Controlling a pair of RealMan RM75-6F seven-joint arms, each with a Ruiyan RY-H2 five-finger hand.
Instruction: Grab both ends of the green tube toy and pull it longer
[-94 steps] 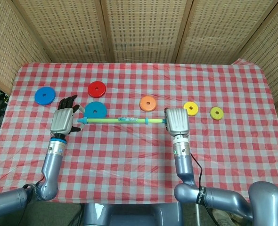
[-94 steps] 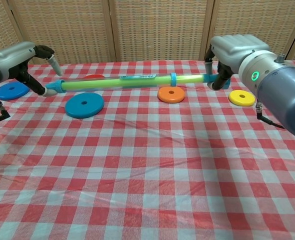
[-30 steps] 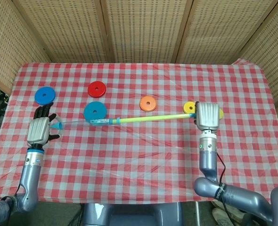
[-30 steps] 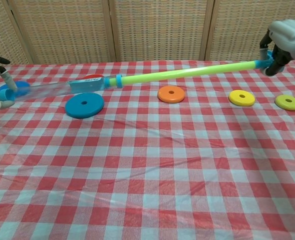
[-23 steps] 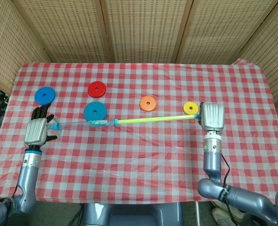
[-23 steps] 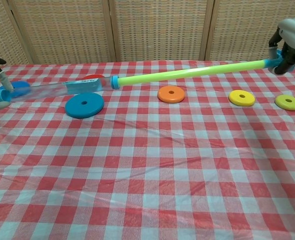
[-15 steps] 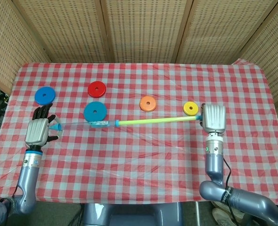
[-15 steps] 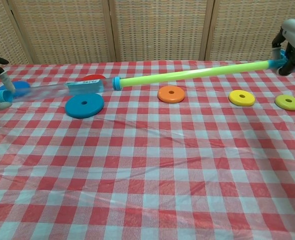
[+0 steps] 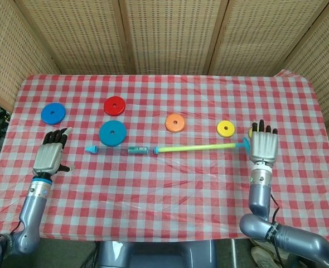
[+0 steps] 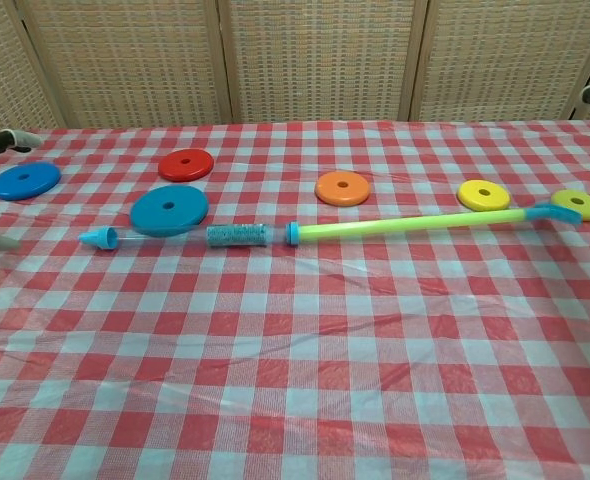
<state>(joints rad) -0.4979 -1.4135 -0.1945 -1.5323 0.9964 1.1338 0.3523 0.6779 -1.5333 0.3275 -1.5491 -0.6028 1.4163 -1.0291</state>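
I am looking at the tube (image 9: 195, 148) lying stretched out on the cloth (image 9: 170, 184), running from its blue tip near the big blue disc (image 9: 112, 133) across to its far end just beside my right hand (image 9: 263, 147). My right hand is spread, fingers up, gripping nothing. My left hand (image 9: 49, 157) is also holding nothing, fingers apart and lightly bent, well apart from the blue tip.

Judging by its length, the pull looks done, and the step in hand is letting go cleanly. I am thinking the way to do that well is lifting both hands straight up and away, so that no finger catches either end and drags the tube or pushes it shorter. The right end is lying close to the small olive disc (image 10: 575, 205), so I would be keeping that hand clear of it as well.

Counting things: one tube, two hands, and six discs, namely a small blue disc (image 9: 53, 113), a red (image 9: 114, 105), the big blue, an orange (image 9: 174, 122), a yellow (image 9: 225, 129) and the olive, which is mostly hidden behind my right hand in the head view.
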